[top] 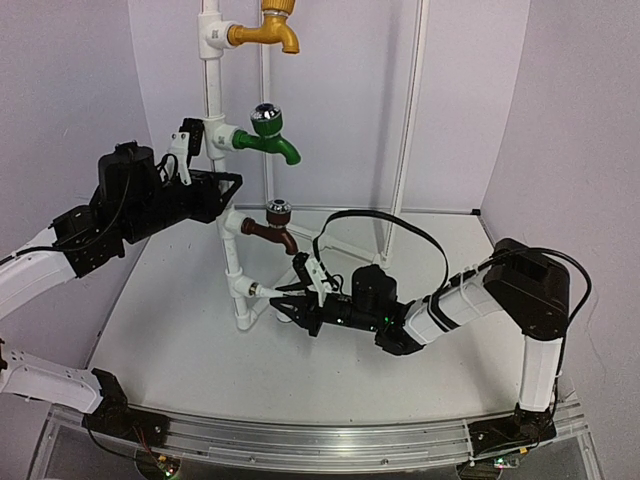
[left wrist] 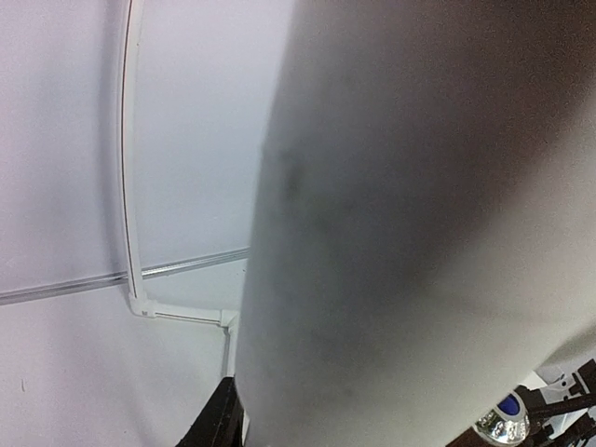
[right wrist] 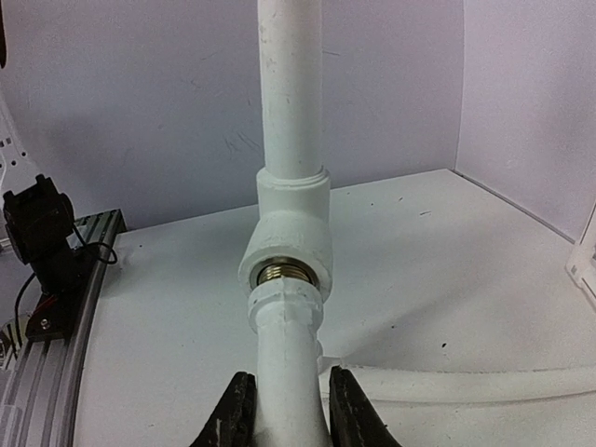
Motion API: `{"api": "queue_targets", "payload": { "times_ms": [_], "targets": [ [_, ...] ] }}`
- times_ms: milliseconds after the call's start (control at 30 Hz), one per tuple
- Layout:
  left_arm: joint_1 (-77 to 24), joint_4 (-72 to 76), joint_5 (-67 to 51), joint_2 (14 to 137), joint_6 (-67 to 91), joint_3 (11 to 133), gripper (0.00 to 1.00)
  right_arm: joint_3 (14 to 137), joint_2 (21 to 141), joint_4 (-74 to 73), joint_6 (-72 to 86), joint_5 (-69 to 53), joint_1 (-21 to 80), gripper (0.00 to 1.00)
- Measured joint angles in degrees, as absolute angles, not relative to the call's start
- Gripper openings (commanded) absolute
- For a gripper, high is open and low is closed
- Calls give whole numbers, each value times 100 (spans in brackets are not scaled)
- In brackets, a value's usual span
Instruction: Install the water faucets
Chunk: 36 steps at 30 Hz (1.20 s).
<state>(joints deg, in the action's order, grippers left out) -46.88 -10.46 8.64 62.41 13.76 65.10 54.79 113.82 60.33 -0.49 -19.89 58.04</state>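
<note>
A white upright pipe (top: pixel 212 90) carries a yellow faucet (top: pixel 268 32), a green faucet (top: pixel 268 135) and a brown faucet (top: pixel 272 228). My right gripper (top: pixel 292 303) is shut on the white faucet (top: pixel 268 291) and holds it level at the lowest T-fitting (top: pixel 243 288). In the right wrist view the white faucet (right wrist: pixel 287 354) sits between my fingers (right wrist: pixel 233 414). Its brass thread (right wrist: pixel 284 273) is partly inside the T-fitting (right wrist: pixel 289 233). My left gripper (top: pixel 222 185) clamps the pipe between the green and brown faucets. The pipe (left wrist: pixel 419 233) fills the left wrist view, blurred.
The pipe's base (top: pixel 243 320) stands on the white table. A thin white frame (top: pixel 410 110) runs up the back wall. A black cable (top: pixel 380 215) loops above my right arm. An aluminium rail (top: pixel 300 440) runs along the near edge.
</note>
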Motion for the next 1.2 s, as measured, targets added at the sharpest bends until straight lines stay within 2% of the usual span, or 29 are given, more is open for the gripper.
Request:
{"api": "queue_targets", "payload": {
  "times_ms": [833, 1200],
  "targets": [
    [-4804, -879, 1345, 6257, 1434, 6389, 0, 5614, 11450, 6056, 2744, -1938, 5779, 0],
    [-4938, -453, 1679, 6452, 1481, 6235, 0, 5368, 11651, 6719, 3444, -1517, 5793, 0]
  ]
}}
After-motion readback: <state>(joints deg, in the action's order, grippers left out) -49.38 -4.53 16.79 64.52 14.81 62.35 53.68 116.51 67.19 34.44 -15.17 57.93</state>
